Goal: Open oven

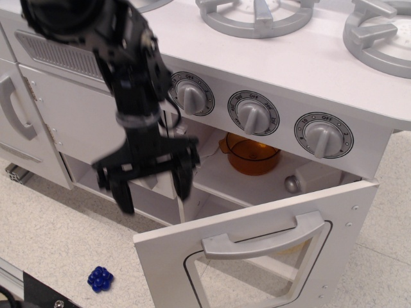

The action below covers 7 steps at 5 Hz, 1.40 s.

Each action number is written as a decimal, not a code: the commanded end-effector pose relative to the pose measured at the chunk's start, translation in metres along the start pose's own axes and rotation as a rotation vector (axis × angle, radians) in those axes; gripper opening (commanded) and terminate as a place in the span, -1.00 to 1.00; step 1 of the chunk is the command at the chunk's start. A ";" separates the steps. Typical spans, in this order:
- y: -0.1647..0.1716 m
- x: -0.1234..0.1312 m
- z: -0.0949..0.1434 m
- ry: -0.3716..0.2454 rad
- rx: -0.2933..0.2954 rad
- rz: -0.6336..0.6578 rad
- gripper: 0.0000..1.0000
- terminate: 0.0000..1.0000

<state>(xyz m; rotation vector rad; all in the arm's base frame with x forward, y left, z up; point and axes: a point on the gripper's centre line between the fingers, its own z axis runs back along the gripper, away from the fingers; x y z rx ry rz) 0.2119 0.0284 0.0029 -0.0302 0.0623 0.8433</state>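
The white toy oven [270, 173] has its door [257, 256] swung partly open sideways; the door shows a rounded clear window and a wide grey bar handle [260, 239]. Three grey dials [253, 115] sit above the opening. Inside, an orange pot [252, 154] stands on the shelf. My black gripper [153, 183] hangs open and empty to the left of the door, above the floor, fingers [122, 192] pointing down, touching nothing.
White cupboard doors with vertical grey handles [16, 109] stand at the left. Grey burner rings [257, 16] lie on the stove top. A blue toy [100, 278] lies on the speckled floor at bottom left. A grey knob-like object [293, 184] sits inside the oven.
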 end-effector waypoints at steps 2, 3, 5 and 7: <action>-0.030 -0.057 -0.011 0.022 -0.137 0.080 1.00 -1.00; -0.037 -0.082 -0.015 0.059 -0.177 0.180 1.00 -1.00; -0.032 -0.129 -0.010 0.158 -0.167 0.274 1.00 -1.00; -0.032 -0.129 -0.010 0.158 -0.167 0.274 1.00 1.00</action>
